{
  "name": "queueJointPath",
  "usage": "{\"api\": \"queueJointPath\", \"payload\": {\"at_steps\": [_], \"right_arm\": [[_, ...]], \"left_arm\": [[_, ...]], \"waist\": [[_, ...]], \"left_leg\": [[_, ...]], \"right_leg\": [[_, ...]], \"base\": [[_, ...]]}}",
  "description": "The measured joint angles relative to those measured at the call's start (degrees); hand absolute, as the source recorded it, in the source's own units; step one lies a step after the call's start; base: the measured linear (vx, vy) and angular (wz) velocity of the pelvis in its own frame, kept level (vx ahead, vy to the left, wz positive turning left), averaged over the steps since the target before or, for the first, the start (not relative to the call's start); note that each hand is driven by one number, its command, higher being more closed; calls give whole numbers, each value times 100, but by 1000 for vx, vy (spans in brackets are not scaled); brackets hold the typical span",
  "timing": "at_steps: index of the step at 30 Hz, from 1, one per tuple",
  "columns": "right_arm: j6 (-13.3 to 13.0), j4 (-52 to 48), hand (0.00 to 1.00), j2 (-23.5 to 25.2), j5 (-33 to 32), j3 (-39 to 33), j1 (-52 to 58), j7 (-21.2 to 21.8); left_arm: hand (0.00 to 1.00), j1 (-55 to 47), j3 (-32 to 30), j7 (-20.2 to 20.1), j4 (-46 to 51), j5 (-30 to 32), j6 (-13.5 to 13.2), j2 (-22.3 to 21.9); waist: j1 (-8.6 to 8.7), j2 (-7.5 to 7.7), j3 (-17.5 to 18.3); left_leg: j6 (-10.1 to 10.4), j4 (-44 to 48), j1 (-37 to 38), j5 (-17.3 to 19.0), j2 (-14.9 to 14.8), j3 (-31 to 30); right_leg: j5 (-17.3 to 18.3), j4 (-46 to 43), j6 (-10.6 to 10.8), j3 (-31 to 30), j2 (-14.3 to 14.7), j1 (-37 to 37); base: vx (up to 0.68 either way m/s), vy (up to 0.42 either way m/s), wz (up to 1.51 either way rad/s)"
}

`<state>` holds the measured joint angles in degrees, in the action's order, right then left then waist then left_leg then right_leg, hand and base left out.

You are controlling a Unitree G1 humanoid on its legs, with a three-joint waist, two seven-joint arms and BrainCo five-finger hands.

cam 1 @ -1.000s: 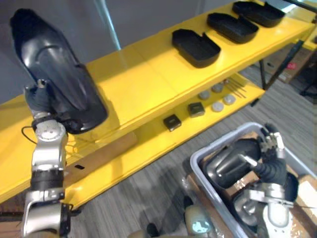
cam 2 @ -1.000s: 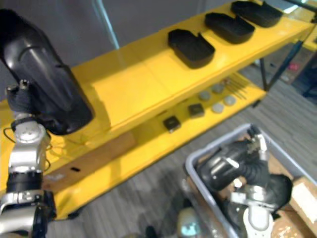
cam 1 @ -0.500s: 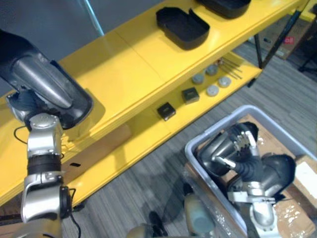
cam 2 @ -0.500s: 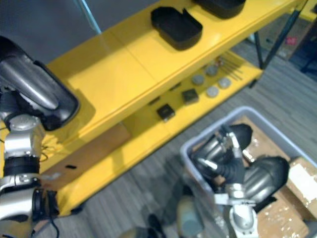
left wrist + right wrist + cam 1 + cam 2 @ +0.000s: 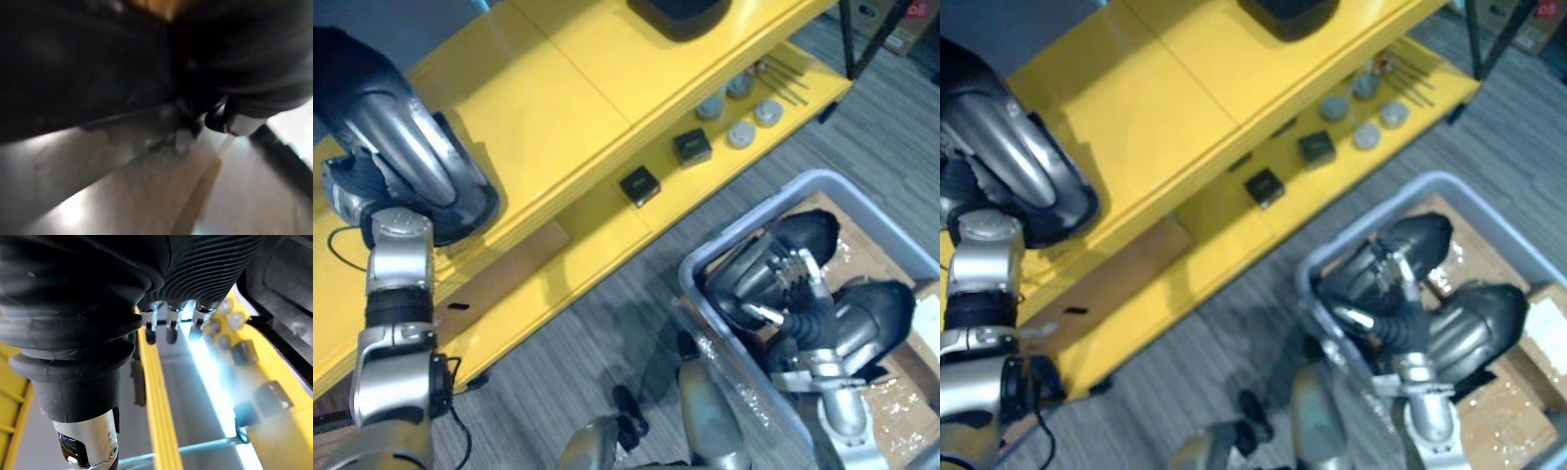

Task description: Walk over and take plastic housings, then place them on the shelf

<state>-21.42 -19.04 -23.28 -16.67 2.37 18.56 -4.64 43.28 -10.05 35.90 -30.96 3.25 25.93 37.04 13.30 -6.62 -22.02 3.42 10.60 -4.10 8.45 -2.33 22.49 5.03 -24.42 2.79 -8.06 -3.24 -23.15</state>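
Carried housing [image 5: 406, 147]: down from high against the wall a second ago to the left end of the yellow shelf [image 5: 558, 108]; the camera has also tipped downward
Left hand [image 5: 357, 186]: tucked under the housing's near side; fingers hidden, but clasping it
Long axis: slants from far-left to near-right, the lower end at the shelf's front part; whether it bears on the top is unclear
Right hand [image 5: 798, 284]: well apart above the grey bin [image 5: 690, 286], fingers loose, clasping nothing
Coming move: judged a set-down by the left hand, the nearer one
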Motion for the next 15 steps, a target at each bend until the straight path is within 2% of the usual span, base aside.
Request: {"api": "queueJointPath", "payload": {"at_steps": [3,6,7,9,10,15], "right_arm": [[0,0,0,-67,-64,-31,-17,42],[19,0,0,-91,-79,-125,-96,81],[52,0,0,-93,-113,-156,-153,81],[96,-2,0,-96,-115,-205,-195,87],[172,-3,0,-101,-116,-235,-226,89],[221,-65,0,-113,-230,-264,-261,101]], "left_arm": [[0,2,4,34,0,-55,215,99],[0,2,-9,223,0,-124,427,102],[0,2,-22,371,0,-318,500,102],[0,1,-61,535,1,-461,534,103],[0,1,-120,755,1,-626,544,103],[0,-54,-342,1390,6,-1197,479,99]], "waist": [[11,-23,-35],[0,1,-102],[1,13,-115],[1,20,-195],[1,22,-247],[7,22,-319]], "left_leg": [[-1,5,-1,0,3,1],[-1,41,-33,0,25,2],[-9,115,-116,-5,27,1],[-21,150,-114,-12,32,2],[-21,173,-120,-12,35,3],[-47,195,-188,-29,75,9]], "right_leg": [[3,-4,1,-1,-1,-6],[53,-25,-10,-13,-22,-57],[78,-50,-43,-21,-39,-111],[81,-74,-43,-25,-51,-104],[84,-92,-44,-30,-57,-109],[115,-201,-39,-70,-82,-226]], "base": [[0,0,0],[-26,1,2],[-25,-5,5],[-10,-3,2],[0,0,0],[0,0,0]]}}
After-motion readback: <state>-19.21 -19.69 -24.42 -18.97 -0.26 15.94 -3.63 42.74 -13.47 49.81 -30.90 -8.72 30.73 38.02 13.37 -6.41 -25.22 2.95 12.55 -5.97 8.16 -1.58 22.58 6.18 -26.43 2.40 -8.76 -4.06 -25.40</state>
